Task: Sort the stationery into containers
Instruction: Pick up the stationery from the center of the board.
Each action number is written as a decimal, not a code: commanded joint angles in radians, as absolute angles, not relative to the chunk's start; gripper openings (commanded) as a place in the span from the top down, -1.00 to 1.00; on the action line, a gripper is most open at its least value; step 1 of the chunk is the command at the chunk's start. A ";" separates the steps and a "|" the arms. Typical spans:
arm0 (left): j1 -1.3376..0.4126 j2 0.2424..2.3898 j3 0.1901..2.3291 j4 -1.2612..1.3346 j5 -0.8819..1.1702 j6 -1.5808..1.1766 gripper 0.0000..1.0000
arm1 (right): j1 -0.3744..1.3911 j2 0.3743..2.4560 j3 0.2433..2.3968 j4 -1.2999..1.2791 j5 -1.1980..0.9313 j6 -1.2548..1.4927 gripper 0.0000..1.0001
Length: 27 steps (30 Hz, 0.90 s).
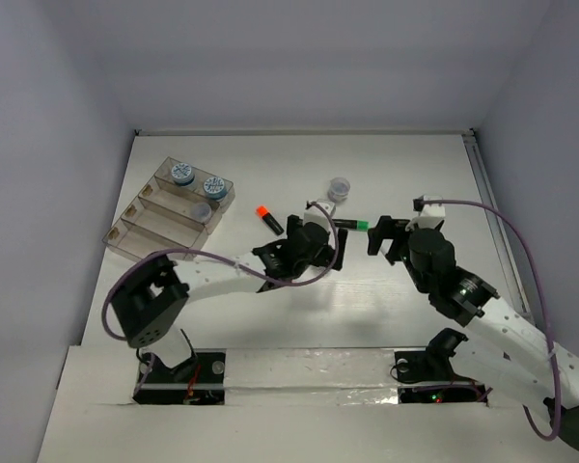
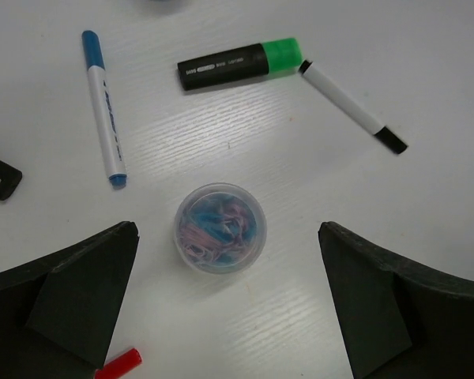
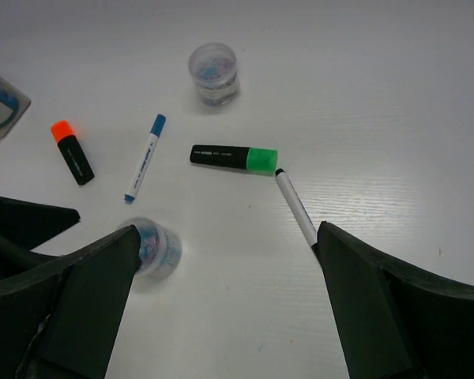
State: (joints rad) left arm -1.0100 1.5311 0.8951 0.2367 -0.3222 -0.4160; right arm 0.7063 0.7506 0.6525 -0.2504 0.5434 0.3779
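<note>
My left gripper [image 2: 228,227] hangs open above a small clear jar [image 2: 220,227] of coloured clips, with a finger well off to each side and nothing touching it. Beyond the jar lie a blue-capped pen [image 2: 104,106], a green highlighter [image 2: 241,64] and a black-capped pen [image 2: 352,106]. A red pen cap [image 2: 118,364] shows at the near edge. My right gripper [image 3: 228,227] is open and holds nothing; the same jar [image 3: 154,246] sits beside its left finger. An orange highlighter [image 3: 73,151] and a second jar [image 3: 214,71] lie farther out. The clear organiser tray [image 1: 140,224] holds three jars.
The two wrists [image 1: 314,243] [image 1: 420,246] sit close together mid-table, facing each other over the loose items. The tray stands at the far left. White walls close the table at the back and sides, with a rail [image 1: 492,212] along the right edge.
</note>
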 commanded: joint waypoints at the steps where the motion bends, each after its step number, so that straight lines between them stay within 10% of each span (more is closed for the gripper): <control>1: -1.034 1.617 0.983 0.198 -0.425 -0.345 -0.98 | 0.704 0.709 0.632 -0.210 0.592 0.403 -1.00; 11: -1.043 1.801 1.051 0.192 -0.446 -0.324 -0.87 | 0.704 0.650 0.601 -0.158 0.563 0.394 -1.00; 21: -1.043 1.758 1.034 0.195 -0.478 -0.324 0.54 | 0.704 0.696 0.603 -0.146 0.517 0.387 -1.00; 27: -0.878 1.545 1.042 0.130 -0.488 -0.313 0.52 | 0.704 0.712 0.604 -0.121 0.463 0.374 -1.00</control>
